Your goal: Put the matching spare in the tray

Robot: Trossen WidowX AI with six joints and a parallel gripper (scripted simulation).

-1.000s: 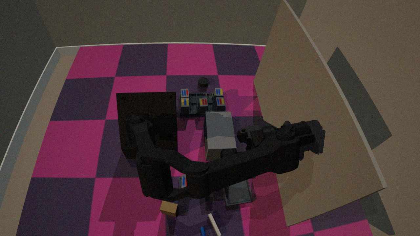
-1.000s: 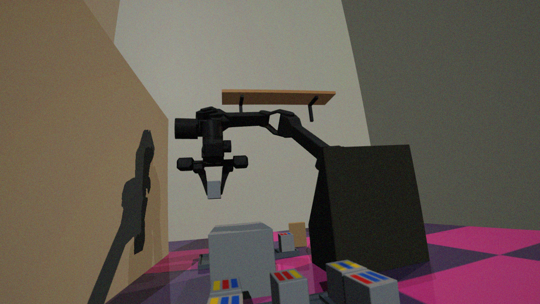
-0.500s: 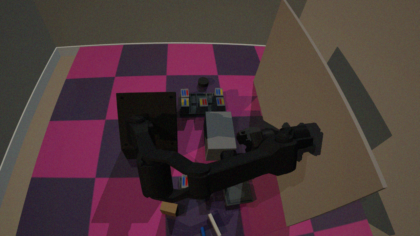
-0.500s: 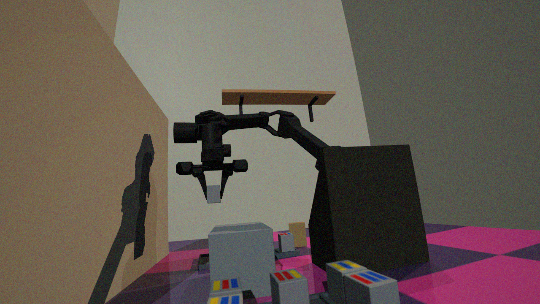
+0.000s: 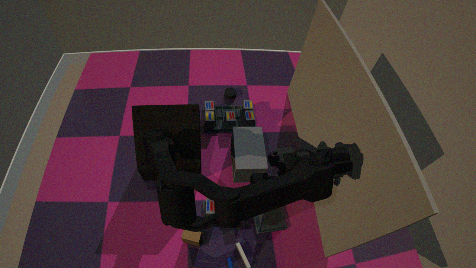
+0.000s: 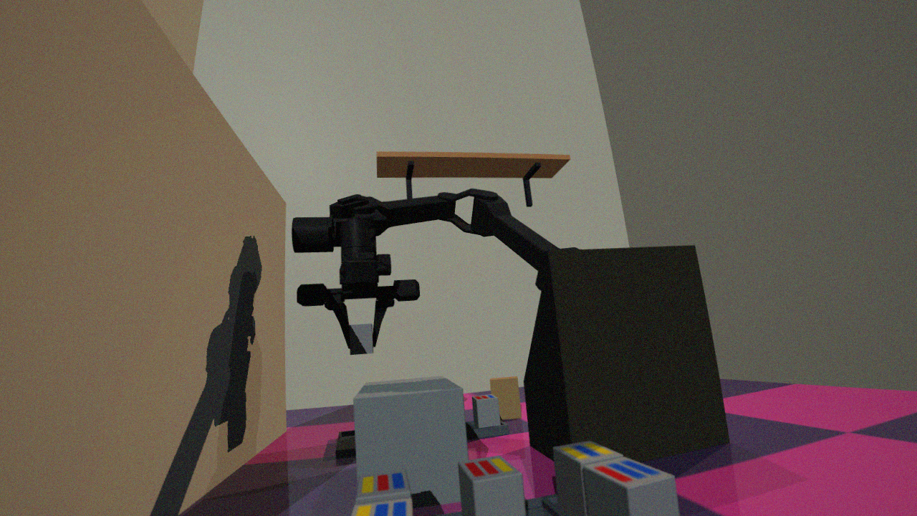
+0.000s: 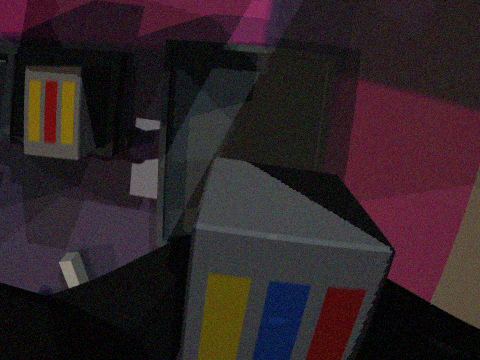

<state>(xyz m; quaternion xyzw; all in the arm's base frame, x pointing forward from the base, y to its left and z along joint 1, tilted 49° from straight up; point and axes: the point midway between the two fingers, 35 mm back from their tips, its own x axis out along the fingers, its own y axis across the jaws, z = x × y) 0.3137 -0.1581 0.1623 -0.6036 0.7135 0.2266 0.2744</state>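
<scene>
Block (image 6: 363, 337) (image 7: 287, 295), striped yellow, blue, red, is pinched by the end effector (image 6: 362, 340), raised above the counter (image 5: 159, 68) (image 6: 794, 411) (image 7: 410, 145).

The grey spare (image 6: 362, 337) (image 7: 290, 280) (striped yellow, blue, red) is gripped aloft; the shallow tray (image 5: 271, 230) (image 6: 346, 447) (image 7: 162, 200) lies flat, well apart from the table's (image 5: 159, 70) (image 6: 801, 411) (image 7: 425, 150) far edge.

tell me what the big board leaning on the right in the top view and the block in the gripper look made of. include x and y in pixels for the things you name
The board (image 5: 352, 133) looks like matte wood or fibreboard: plain tan face, paler edge, no visible grain. The block (image 6: 366, 337) (image 7: 280, 220) in the gripper (image 6: 362, 346) seems matte grey plastic, perhaps painted: flat faces, crisp edges.
</scene>
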